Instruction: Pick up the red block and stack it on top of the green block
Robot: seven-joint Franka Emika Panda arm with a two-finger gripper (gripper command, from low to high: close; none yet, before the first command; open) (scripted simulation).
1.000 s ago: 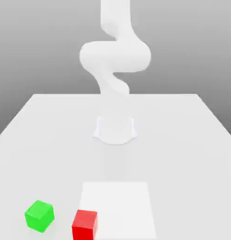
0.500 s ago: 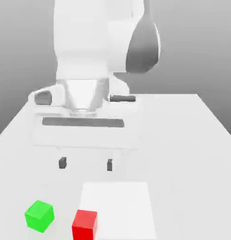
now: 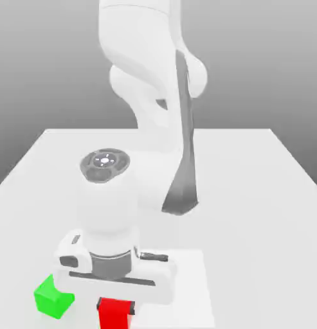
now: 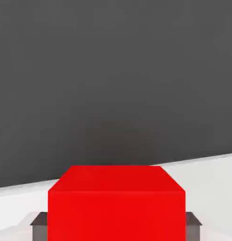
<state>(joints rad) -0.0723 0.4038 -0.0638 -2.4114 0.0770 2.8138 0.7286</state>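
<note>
So the stack can land level, presumably, we've got the two-finger gripper (image 3: 116, 306) pinching the red cube (image 3: 114, 317) by opposite sides, near the green cube (image 3: 50, 300)!

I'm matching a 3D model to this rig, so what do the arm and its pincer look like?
The smooth, rounded white robot arm has a grey panel along one link and a round dark-grey cap with small light marks at a joint. The wide white pincer has a long dark slot across its body and small, blocky dark fingertips. I see no cables.
</note>
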